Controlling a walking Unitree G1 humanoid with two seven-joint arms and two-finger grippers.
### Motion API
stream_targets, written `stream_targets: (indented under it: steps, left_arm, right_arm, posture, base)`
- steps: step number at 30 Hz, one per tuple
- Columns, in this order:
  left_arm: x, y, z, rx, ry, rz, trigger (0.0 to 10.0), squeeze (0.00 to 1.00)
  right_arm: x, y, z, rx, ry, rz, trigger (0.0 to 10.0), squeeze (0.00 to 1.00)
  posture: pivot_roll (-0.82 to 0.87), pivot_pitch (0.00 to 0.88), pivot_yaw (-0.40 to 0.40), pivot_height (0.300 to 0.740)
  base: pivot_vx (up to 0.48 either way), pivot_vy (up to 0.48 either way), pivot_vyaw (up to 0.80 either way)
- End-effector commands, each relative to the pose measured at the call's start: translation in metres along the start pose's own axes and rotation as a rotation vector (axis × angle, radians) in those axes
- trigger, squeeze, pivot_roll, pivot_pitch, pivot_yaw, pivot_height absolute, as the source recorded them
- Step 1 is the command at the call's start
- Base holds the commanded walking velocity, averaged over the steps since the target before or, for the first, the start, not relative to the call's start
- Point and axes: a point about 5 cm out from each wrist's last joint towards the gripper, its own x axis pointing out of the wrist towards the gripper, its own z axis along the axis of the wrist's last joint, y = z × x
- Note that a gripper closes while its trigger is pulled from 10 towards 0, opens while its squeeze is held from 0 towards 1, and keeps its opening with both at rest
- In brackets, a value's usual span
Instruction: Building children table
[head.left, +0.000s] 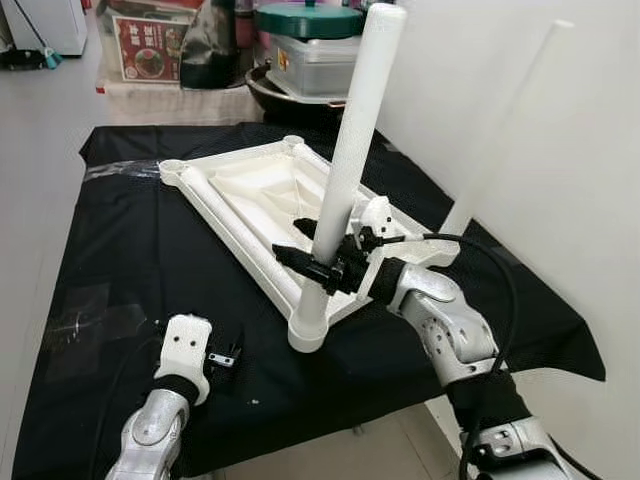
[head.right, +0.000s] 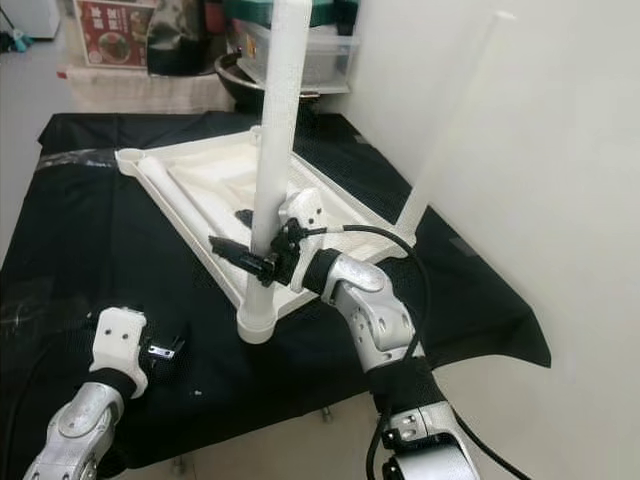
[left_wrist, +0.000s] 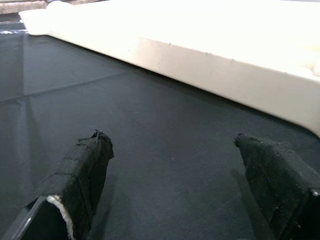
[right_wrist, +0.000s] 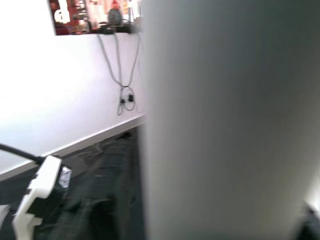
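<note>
White leg (head.left: 355, 150) upright in tabletop (head.left: 250, 200) corner, right gripper (head.left: 318, 250) apparently clamping it.

No text, label, brand name or number can be read anywhere. The nearest thing to one is a red printed cardboard box (head.left: 150, 45) on a raised, cloth-covered surface at about eleven o'clock beyond the black-draped table (head.left: 120, 260); its front carries a round food picture and some pale marks, too small and blurred to make out as words. A cluttered red area appears in the right wrist view (right_wrist: 75, 15) above a white wall, equally unreadable.
</note>
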Motion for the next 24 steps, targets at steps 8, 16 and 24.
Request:
stream_targets:
  steps: [8, 16, 24]
  left_arm:
    - [-0.003, 0.0, -0.001, 0.003, 0.001, -0.001, 10.0, 0.0]
    - [-0.004, -0.002, -0.003, 0.002, 0.009, -0.013, 10.0, 0.0]
    - [-0.003, -0.002, -0.003, -0.001, 0.008, -0.017, 10.0, 0.0]
  right_arm:
    - [0.008, -0.007, -0.031, -0.036, 0.122, -0.223, 0.0, 0.0]
    - [-0.041, -0.043, -0.029, -0.126, 0.202, -1.185, 10.0, 0.0]
    - [-0.01, -0.03, 0.005, 0.044, -0.058, -0.723, 10.0, 0.0]
  posture:
    - [0.16, 0.0, -0.149, 0.74]
    - [0.14, 0.0, -0.129, 0.74]
    - [0.14, 0.0, -0.136, 0.74]
  base:
    - [0.0, 0.0, 0.0]
    - [0.0, 0.0, 0.0]
    - [0.0, 0.0, 0.0]
